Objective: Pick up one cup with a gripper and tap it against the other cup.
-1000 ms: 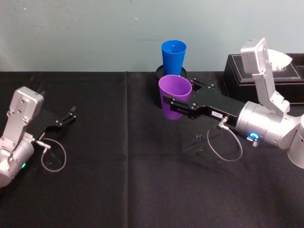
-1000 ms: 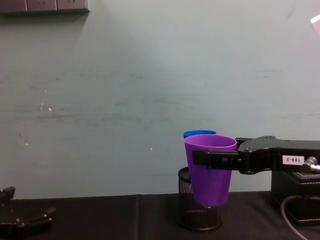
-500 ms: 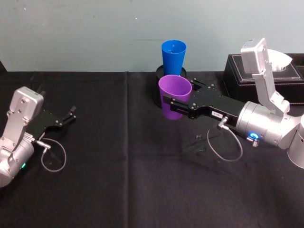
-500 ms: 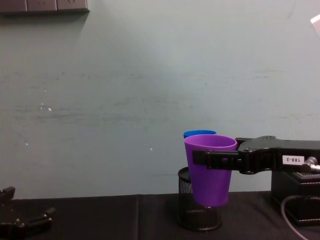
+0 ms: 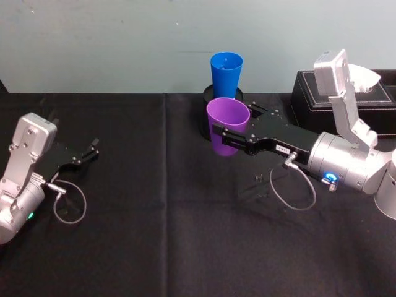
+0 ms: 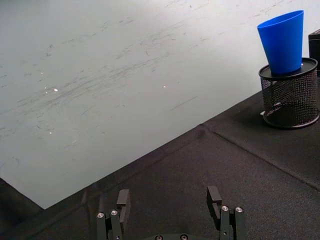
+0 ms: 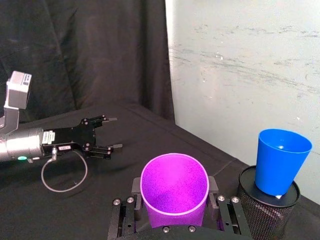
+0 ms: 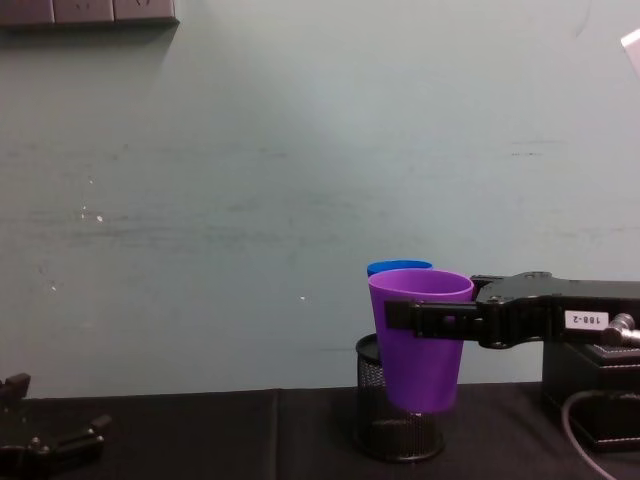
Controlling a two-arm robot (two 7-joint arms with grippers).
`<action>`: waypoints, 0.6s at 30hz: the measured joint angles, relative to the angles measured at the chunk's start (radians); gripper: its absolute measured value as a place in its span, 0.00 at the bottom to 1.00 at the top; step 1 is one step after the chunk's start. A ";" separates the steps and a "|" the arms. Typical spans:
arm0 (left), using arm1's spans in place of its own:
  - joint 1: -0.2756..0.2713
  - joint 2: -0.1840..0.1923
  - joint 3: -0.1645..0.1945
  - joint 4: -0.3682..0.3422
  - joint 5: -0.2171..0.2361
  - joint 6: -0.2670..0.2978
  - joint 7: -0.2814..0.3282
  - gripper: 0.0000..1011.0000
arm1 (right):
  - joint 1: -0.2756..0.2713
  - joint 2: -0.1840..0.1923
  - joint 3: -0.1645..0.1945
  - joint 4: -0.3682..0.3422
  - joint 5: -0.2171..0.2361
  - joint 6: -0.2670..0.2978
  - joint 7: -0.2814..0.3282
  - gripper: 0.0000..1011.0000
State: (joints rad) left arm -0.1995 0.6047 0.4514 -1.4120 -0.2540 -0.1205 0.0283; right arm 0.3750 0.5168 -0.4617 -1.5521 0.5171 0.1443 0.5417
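Purple cup [image 5: 227,127] is off the surface [image 5: 173,235], upright, mouth up, right of centre and toward the far side. The right gripper [image 7: 174,190] is pinching it: one finger on each side of the cup, just below the rim. In the chest view a black finger crosses the upper part of the cup and the cup's base hangs above the black cloth.

Blue cup [image 5: 226,74] is directly behind it on the far side, upright, standing on top of an upturned black mesh pen holder [image 6: 290,97] with its whole body above it. The blue rim sits a little higher than the purple rim in the chest view. The right wrist view shows a gap between the two cups, so no contact. The purple cup is near the holder, on its near side.

The right arm comes in from the right, silver body with a blue ring lit and a white label on the black gripper body.

Left gripper [image 6: 168,200] is at the far left, low over the surface, fingers spread with nothing between them. It is well apart from both cups.

A black box [image 5: 309,93] sits at the far right beside the holder, partly covered by the right arm. The wall behind is pale green and scuffed.
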 joint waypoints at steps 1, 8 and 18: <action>0.000 0.000 0.000 0.000 0.000 0.000 0.000 0.99 | 0.000 0.000 0.000 0.000 0.000 0.000 0.000 0.73; 0.000 0.000 0.000 0.000 0.000 0.000 0.000 0.99 | 0.000 0.000 0.000 0.000 0.000 0.000 0.000 0.73; 0.000 0.000 0.000 0.000 0.000 0.000 0.000 0.99 | 0.000 0.000 0.000 0.000 0.000 0.000 0.000 0.73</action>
State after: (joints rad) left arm -0.1996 0.6047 0.4514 -1.4120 -0.2539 -0.1205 0.0283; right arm 0.3750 0.5169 -0.4617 -1.5522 0.5170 0.1443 0.5417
